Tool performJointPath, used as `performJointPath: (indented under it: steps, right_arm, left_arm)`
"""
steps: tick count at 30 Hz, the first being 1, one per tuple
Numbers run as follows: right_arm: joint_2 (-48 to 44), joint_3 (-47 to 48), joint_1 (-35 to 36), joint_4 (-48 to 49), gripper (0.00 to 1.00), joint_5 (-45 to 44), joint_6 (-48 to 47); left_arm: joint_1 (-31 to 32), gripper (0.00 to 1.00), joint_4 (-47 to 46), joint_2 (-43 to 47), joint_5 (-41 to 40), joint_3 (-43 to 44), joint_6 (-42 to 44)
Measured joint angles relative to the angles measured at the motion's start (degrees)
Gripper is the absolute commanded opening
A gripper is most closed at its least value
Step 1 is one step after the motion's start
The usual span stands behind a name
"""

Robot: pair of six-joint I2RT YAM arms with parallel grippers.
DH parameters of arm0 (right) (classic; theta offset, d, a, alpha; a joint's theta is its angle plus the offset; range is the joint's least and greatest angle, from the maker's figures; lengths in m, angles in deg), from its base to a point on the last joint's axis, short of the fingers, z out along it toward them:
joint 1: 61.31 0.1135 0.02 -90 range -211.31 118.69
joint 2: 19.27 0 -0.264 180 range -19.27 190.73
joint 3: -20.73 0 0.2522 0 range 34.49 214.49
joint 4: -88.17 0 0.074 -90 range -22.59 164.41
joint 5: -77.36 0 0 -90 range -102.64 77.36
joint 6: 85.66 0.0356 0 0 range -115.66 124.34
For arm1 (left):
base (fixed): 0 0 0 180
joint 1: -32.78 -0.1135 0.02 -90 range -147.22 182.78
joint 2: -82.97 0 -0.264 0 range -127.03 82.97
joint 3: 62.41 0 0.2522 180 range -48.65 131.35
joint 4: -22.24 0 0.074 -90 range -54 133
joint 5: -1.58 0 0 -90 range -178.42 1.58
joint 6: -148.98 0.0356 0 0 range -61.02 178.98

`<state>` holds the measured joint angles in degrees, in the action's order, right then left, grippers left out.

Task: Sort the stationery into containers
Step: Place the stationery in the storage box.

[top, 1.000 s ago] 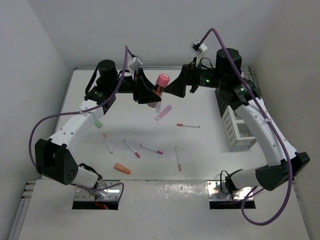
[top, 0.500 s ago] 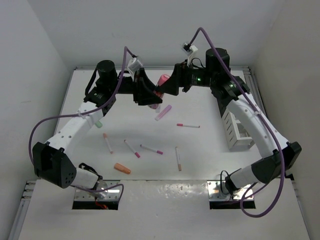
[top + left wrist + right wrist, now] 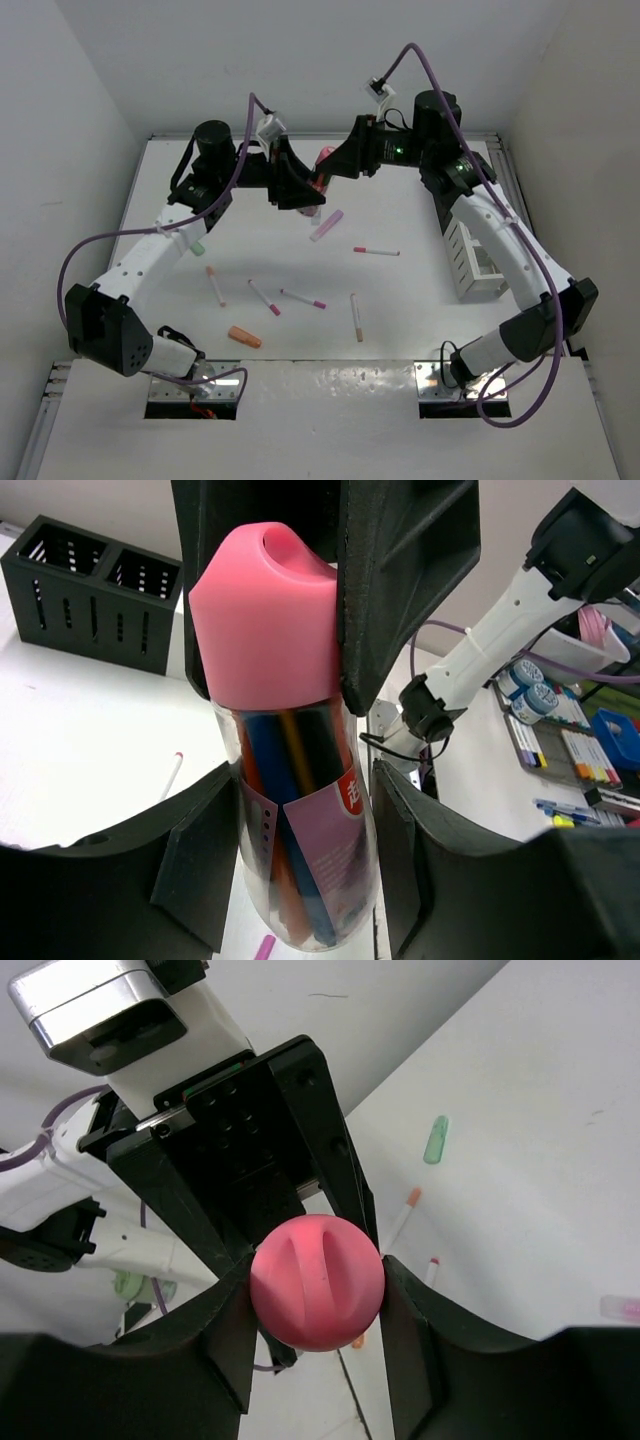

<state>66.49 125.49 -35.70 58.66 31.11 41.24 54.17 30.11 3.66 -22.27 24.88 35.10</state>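
A clear tube (image 3: 300, 820) of coloured pens with a pink cap (image 3: 265, 620) hangs upright above the back of the table. My left gripper (image 3: 300, 875) is shut on the tube's body. My right gripper (image 3: 317, 1305) comes from the right and has both fingers against the pink cap (image 3: 317, 1282), shut on it. In the top view the two grippers meet at the tube (image 3: 322, 165). Thin white pens (image 3: 377, 251) (image 3: 303, 298) (image 3: 264, 297) lie loose on the table, with a lilac piece (image 3: 327, 225), an orange piece (image 3: 244, 337) and a mint-green piece (image 3: 197, 245).
The white slatted rack (image 3: 475, 260) stands at the right edge of the table, under my right arm. The black box-shaped holder (image 3: 90, 590) stands at the back of the table. More pens (image 3: 215, 285) (image 3: 356, 317) lie toward the front.
My right gripper has moved left to the tube and its jaws have closed from wide open onto the pink cap. The left gripper has kept still with the tube.
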Motion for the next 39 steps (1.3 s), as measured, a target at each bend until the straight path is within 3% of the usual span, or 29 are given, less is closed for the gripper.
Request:
performJointPath:
  steps: [2,3,5,12,18,22,30,39]
  right_arm:
    - [0.2,0.0,-0.1,0.1,0.01,0.2,0.0]
    - [0.3,0.0,-0.4,0.1,0.0,0.2,0.0]
    - [0.3,0.0,-0.9,0.0,0.0,0.2,0.0]
    - [-0.1,-1.5,-12.2,-2.8,0.0,-5.0,-5.3]
    - [-1.4,-9.9,-27.0,0.5,0.0,-20.1,-17.3]
    - [3.8,-8.2,-33.5,2.8,0.0,-29.2,-22.2]
    - [19.3,4.9,-35.2,6.0,0.0,-42.7,-26.5]
    - [21.9,4.2,-34.8,7.3,0.0,-47.1,-26.8]
  left_arm:
    - [0.0,0.4,0.2,-0.1,-0.5,0.0,-0.1]
    - [0.0,0.51,0.3,-0.1,-0.6,0.0,-0.2]
    - [0.0,1.0,0.5,-0.2,-1.1,0.0,0.3]
    - [-5.6,1.0,7.4,-1.5,-7.4,2.1,2.0]
    - [-10.4,1.0,20.8,-8.4,-17.7,11.6,10.6]
    - [-10.2,1.0,26.7,-10.4,-24.9,14.9,16.3]
    - [-10.6,1.0,31.5,-11.0,-34.6,15.5,21.9]
    - [-11.4,1.0,33.6,-12.9,-36.5,15.1,22.9]
